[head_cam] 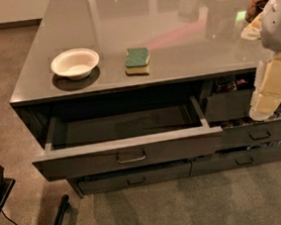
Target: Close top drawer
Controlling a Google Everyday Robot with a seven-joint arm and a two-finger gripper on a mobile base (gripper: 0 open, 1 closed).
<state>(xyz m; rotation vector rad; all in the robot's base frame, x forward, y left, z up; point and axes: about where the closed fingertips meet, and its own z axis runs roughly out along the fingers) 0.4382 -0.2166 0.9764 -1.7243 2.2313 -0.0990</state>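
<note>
Our top drawer (130,158) stands pulled out, bowl (75,63) and sponge (137,61) on the counter (183,40) above it — gripper (265,106) hangs at right, open and holding nothing.

Nothing readable here tbh, no text, labels or numbers on the top drawer (85,159), the bowl (75,63) or the sponge (137,60). The gripper (262,109) hangs at the right edge, in front of the neighbouring drawers (229,107).

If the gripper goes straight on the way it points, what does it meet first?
The pale gripper, at the right, points down. It would probably first meet the neighbouring stack's open dark drawer, not the wide dark-grey top drawer; depth is unclear.
</note>
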